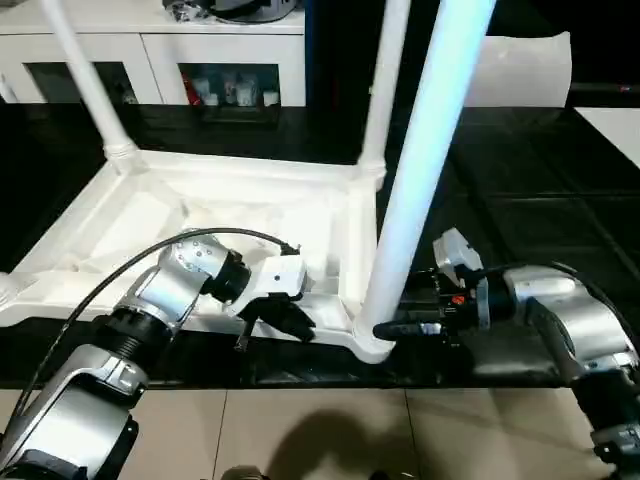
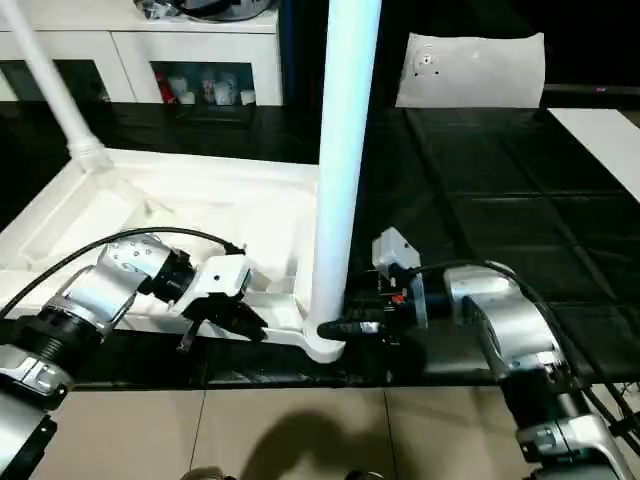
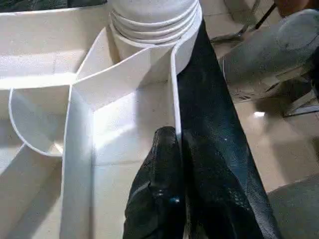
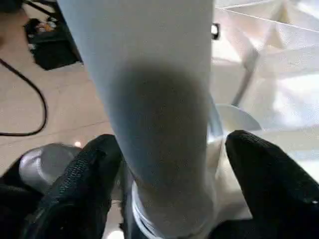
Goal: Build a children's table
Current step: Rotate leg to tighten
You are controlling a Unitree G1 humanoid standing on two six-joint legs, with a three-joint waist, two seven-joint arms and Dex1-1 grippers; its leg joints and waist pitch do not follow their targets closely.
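Head views: the table top (image 1: 200, 215) is seen lying underside up on the black-covered work table, with legs standing in three corner sockets. The near leg (image 1: 420, 180) rises directly in front of the right claw (image 1: 405, 328), whose fingers are spread at its base. The left claw (image 1: 275, 322) is set against the near rim, beside that corner.

Left wrist view: the left claw's fingers (image 3: 164, 199) are pressed together on the thin rim wall (image 3: 174, 94). If this brace slips, the top may be shifted.

Right wrist view: the leg (image 4: 159, 114) stands between the spread fingers (image 4: 79, 189), and contact cannot be told. If the leg is not fully seated, it may be tilted or knocked loose by a sideways push.
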